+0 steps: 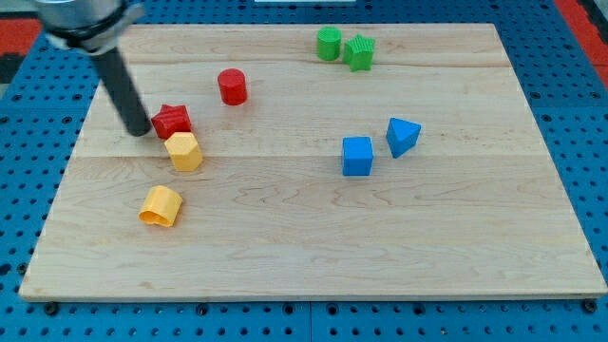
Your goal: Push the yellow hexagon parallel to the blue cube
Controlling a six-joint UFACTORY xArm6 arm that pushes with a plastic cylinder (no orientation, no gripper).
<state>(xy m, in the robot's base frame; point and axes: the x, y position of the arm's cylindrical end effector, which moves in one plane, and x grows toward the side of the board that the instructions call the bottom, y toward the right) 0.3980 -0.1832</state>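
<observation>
The yellow hexagon (184,151) lies left of the board's middle, just below the red star-shaped block (173,120). The blue cube (357,156) sits right of centre, with a blue triangular block (402,136) beside it to its upper right. My tip (140,131) rests on the board at the left, touching or almost touching the red star's left side, up and left of the yellow hexagon. The rod slants up to the view's top left.
A second yellow block (161,206), arch-like, lies below left of the hexagon. A red cylinder (232,86) stands above right of the red star. Two green blocks (329,43) (360,52) sit near the top edge. The wooden board (313,256) lies on a blue perforated table.
</observation>
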